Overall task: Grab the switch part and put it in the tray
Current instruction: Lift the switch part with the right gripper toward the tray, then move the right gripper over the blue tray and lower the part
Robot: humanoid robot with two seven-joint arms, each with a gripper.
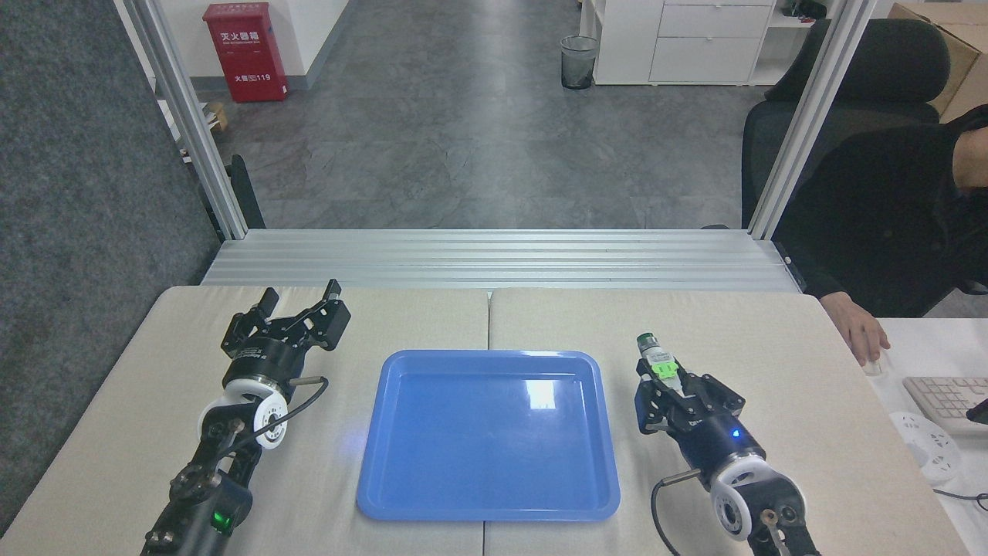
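The switch part (658, 360), whitish-grey with a bright green clip and a dark round end pointing up and away, sits in my right gripper (670, 382), which is shut on it. That gripper hangs just right of the blue tray's (401, 479) right rim, over the beige table. The tray lies in the middle of the table with nothing in it. On the left, my left gripper (301, 295) rests open above the table, well clear of the tray, with nothing between its fingers.
A person's hand (863, 333) rests on a white desk at the right, near a keyboard (945, 401). An aluminium frame rail (494, 259) runs along the table's far edge. A seam splits the two table pads.
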